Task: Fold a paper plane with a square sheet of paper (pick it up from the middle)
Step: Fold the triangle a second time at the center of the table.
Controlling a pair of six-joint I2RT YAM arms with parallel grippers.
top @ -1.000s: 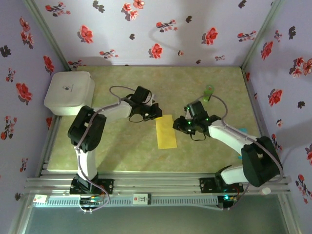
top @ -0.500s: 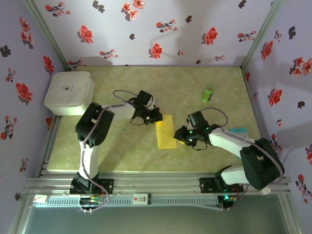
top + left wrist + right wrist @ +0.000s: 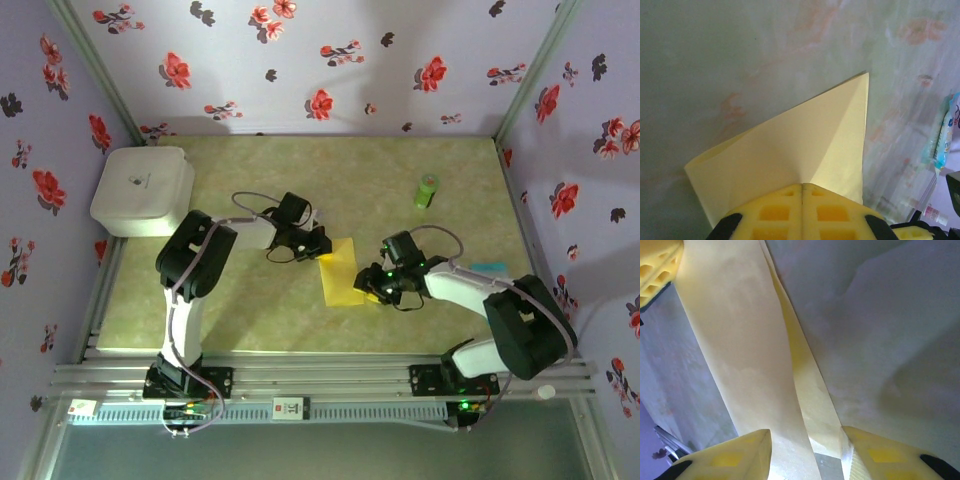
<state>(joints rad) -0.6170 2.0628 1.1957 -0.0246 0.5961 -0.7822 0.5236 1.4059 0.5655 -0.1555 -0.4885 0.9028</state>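
Square sheet of paper (image 3: 805, 135), thin and floppy, is clamped by its edge in my left hand (image 3: 802, 186), right hand (image 3: 806, 435) apart astride it

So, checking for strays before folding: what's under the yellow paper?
Pale green table shows around the square sheet of paper. The patch directly beneath is covered, so that cannot be checked.
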